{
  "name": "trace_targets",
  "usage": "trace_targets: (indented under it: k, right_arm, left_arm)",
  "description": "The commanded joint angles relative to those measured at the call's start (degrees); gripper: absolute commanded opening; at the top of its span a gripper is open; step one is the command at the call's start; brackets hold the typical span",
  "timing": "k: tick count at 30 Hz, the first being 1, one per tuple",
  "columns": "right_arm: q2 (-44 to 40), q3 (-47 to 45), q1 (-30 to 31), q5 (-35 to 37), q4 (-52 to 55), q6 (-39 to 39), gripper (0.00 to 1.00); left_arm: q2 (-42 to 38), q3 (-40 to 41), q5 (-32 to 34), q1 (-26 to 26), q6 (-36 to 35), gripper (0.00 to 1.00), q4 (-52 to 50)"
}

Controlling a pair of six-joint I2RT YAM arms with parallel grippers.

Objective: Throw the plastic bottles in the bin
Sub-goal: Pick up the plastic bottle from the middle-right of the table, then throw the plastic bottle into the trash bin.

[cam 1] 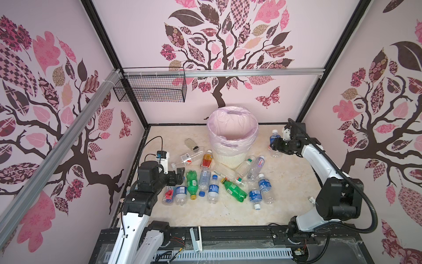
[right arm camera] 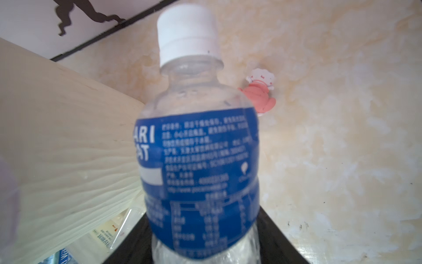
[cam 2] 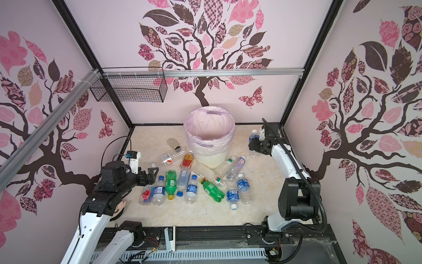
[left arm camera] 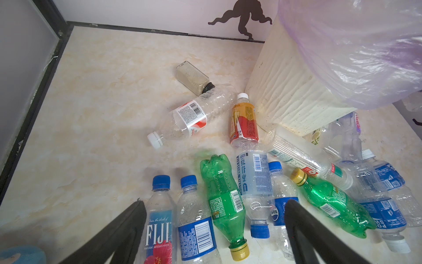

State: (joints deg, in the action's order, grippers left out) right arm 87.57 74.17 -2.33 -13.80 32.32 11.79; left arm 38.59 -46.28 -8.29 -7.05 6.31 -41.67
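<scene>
The right gripper (cam 1: 275,146) has its fingers clamped on the blue-label bottle (cam 1: 274,138). This bottle is upright, white cap up, near the bin's (cam 1: 233,157) right side and not over its rim. Its base is clear of the table (cam 1: 285,201). In the right wrist view the blue-label bottle (right arm camera: 201,160) fills the frame, with the ribbed bin wall (right arm camera: 68,141) beside it and a pink toy (right arm camera: 260,98) on the table behind. The left gripper (cam 1: 181,175) hovers with fingers wide apart over the left end of the bottles (cam 1: 213,188), which lie heaped in front of the bin. A jar (cam 1: 191,144) lies left of the bin.
</scene>
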Motion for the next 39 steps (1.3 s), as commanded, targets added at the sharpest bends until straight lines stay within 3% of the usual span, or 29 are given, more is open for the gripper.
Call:
trace_targets:
  k: [1, 12, 20, 29, 39]
  right_arm:
    - [-4.73, 3.61, 0.13, -4.31, 1.69, 0.66, 0.57]
    - [-11.7, 10.62, 0.13, -20.11, -4.16, 4.8, 0.56]
    - [-11.11, 12.76, 1.12, -33.55, -16.32, 15.22, 0.54]
    - [-6.33, 17.9, 9.04, -30.05, -16.14, 15.07, 0.53]
    - [1.72, 26.19, 18.48, -13.62, -5.36, 7.27, 0.53]
  left_arm:
    - [-0.49, 0.25, -0.76, 0.24, 0.69, 0.98, 0.55]
    - [-0.62, 0.68, -1.2, 0.2, 1.26, 0.98, 0.92]
    - [-0.8, 0.84, -1.37, 0.19, 1.71, 0.98, 1.2]
    - [-1.45, 0.64, -1.64, 0.27, 2.08, 0.98, 1.04]
    - [-1.94, -0.04, -1.76, 0.19, 2.13, 0.98, 0.34]
